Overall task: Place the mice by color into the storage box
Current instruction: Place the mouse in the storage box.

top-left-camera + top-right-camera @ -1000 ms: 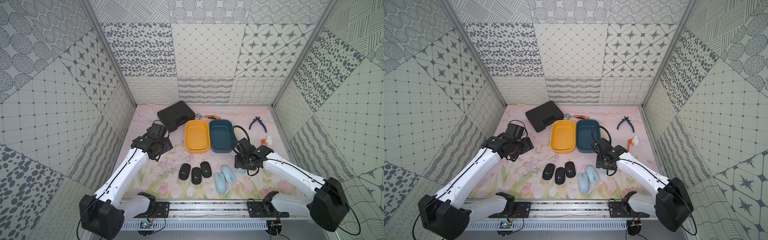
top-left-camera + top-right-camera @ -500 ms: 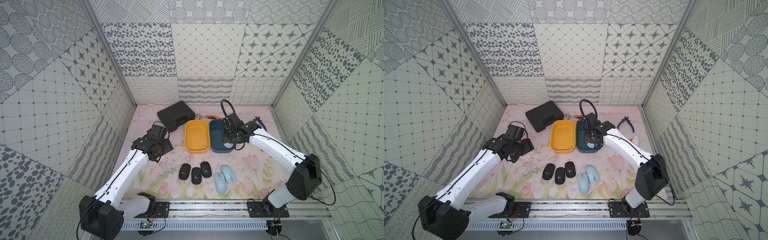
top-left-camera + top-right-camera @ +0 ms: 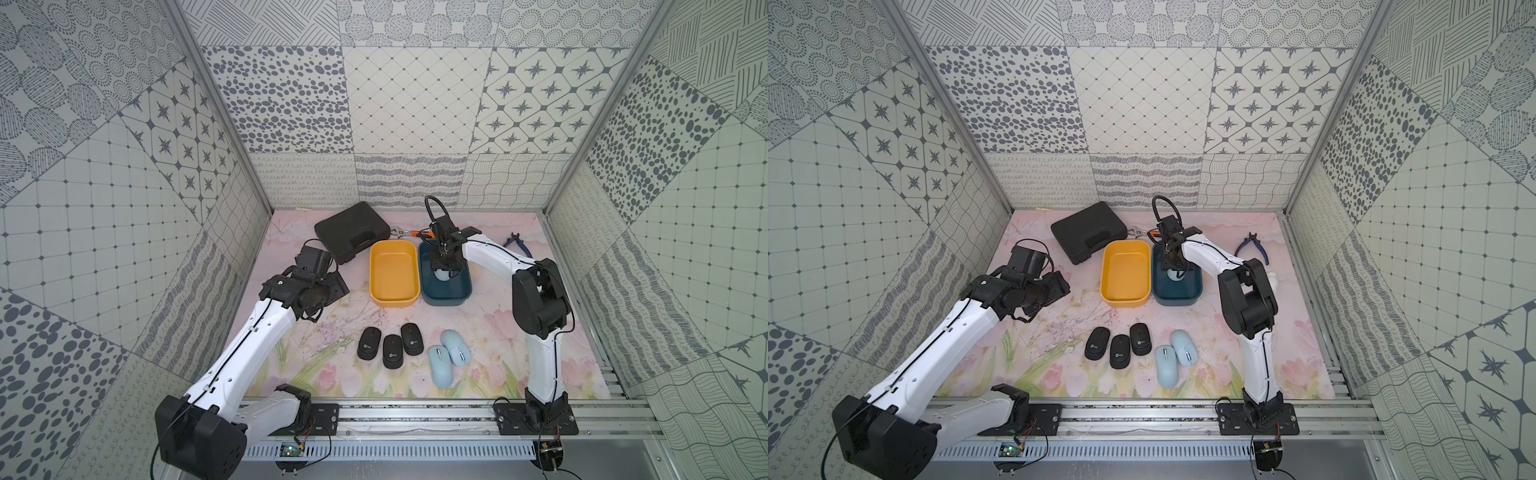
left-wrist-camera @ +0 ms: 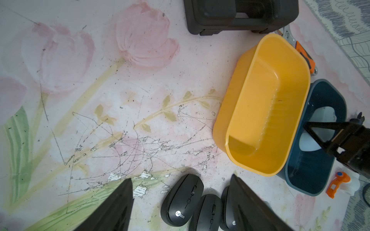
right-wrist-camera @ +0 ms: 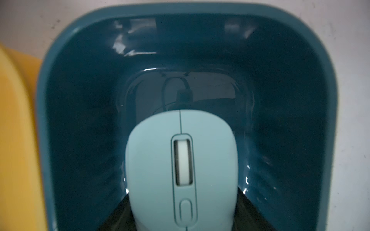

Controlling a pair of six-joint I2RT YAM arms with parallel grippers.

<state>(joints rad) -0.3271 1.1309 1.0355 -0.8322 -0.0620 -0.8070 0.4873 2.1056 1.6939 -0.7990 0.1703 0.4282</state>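
**Item 1 – right gripper** (image 3: pixel 444 269). Clenched on a pale blue mouse (image 5: pixel 160 160), fingers on its two long sides, scroll wheel up. It is held within the walls of the dark teal bin (image 3: pixel 467 291). Whether the mouse touches the bin floor cannot be told.

**Item 2 – yellow bin** (image 3: pixel 392 274). Stands wall to wall with the teal one. Nothing in it.

**Item 3 – loose pale blue mice** (image 3: pixel 441 366) (image 3: pixel 456 353). Two, touching each other on the floral mat (image 3: pixel 311 332), well apart from the bins.

**Item 4 – black mice** (image 3: pixel 369 343) (image 3: pixel 393 351) (image 3: pixel 412 339). Three in a tight row, just beside the blue pair.

**Item 5 – left gripper** (image 3: pixel 336 288). Jaws apart, nothing between them. It hangs over bare mat near the black tool case (image 3: pixel 353 230), away from every mouse.

**Item 6 – blue-handled pliers** (image 3: pixel 517 243). At the back of the mat, not for sorting.

**Status (judged).** First placement of six, release not yet made.

**Hazards (judged).**
- If the mouse is let go while off the floor, it may bounce or come to rest tipped against a wall.
- Fingers lifting out close to the rim could catch it and drag the teal bin, shoving the yellow one with it.
- The remaining blue pair touch, so closing on one is likely to push the other.
- The black row leaves little room for a finger between neighbours.
- The bins stand together, so a small sideways error could drop a mouse in the wrong colour.
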